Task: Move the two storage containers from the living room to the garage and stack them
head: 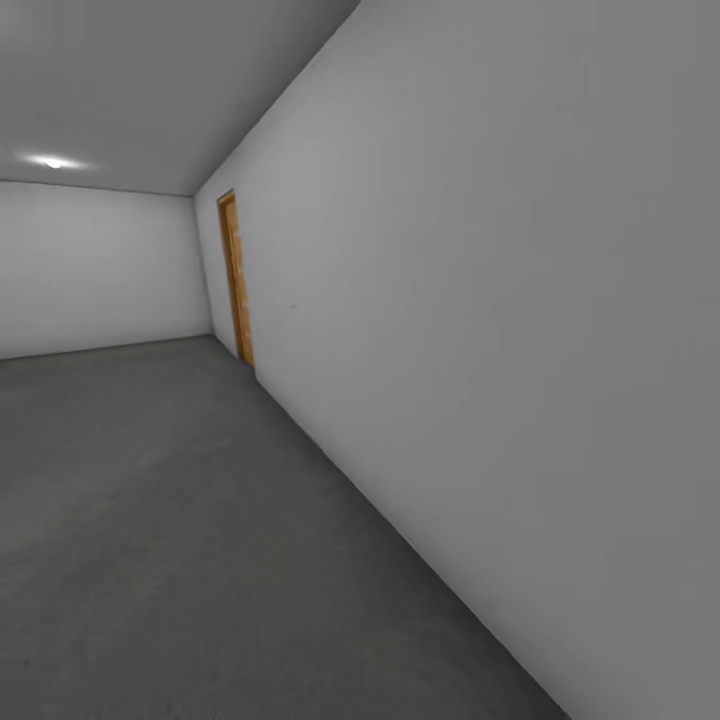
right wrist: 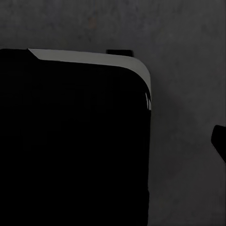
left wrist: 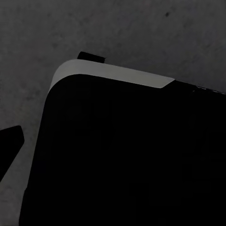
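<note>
Beside a long white wall (head: 480, 300), the robot is crossing the garage's grey concrete floor (head: 150, 520), a wooden door (head: 236, 280) ahead along that wall. Neither container is appearing; claw states cannot be told. Steering parallel to the wall is advisable.

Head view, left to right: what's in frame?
Ceiling light → far white wall → wooden door → long white side wall. Grey concrete floor runs beneath them all.

Garage floor (head: 150, 520) — dark grey mottled concrete (bare) — meets white walls.
</note>
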You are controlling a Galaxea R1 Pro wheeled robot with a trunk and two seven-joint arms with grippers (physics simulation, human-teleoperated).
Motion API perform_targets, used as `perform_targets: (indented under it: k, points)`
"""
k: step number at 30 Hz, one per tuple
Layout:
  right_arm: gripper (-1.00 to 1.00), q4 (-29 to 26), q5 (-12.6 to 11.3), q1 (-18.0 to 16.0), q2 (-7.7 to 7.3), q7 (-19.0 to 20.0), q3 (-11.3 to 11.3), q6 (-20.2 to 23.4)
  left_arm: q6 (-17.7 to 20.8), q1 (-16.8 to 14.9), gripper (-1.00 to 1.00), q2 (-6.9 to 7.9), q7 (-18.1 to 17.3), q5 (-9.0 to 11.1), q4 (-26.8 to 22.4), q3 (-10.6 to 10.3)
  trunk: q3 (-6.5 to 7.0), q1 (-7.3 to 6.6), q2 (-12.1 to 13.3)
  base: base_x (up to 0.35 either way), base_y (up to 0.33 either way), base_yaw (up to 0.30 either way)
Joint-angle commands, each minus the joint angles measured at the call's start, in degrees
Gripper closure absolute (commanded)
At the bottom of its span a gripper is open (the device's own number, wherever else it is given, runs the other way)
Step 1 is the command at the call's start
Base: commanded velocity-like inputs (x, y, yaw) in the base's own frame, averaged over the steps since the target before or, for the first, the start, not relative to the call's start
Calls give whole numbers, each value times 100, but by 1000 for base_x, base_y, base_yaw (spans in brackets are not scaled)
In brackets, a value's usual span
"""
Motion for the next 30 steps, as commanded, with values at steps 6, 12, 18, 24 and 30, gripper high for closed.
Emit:
perform_targets:
  k: [6,12,18,24,30]
  points:
    - [-100,0,5,-1,-1,-5,6,-14,-9,0,-100,-2,2,59,-4,0,-5,0,-3,0,0,294]
    - [-100,0,5,-1,-1,-5,7,-18,-5,0,-100,-1,0,59,-6,3,-5,0,-3,0,0,297]
    - [-100,0,4,-1,-1,-5,7,-20,0,0,-100,0,-7,59,-11,1,-5,0,-3,0,0,297]
    - [-100,0,4,-1,-1,-5,7,-16,0,0,-100,-2,-7,59,-11,0,-5,0,-3,0,0,297]
    - [-100,0,3,-1,-7,-5,1,-18,0,0,-100,5,-14,60,-11,0,-5,0,-3,96,0,208]
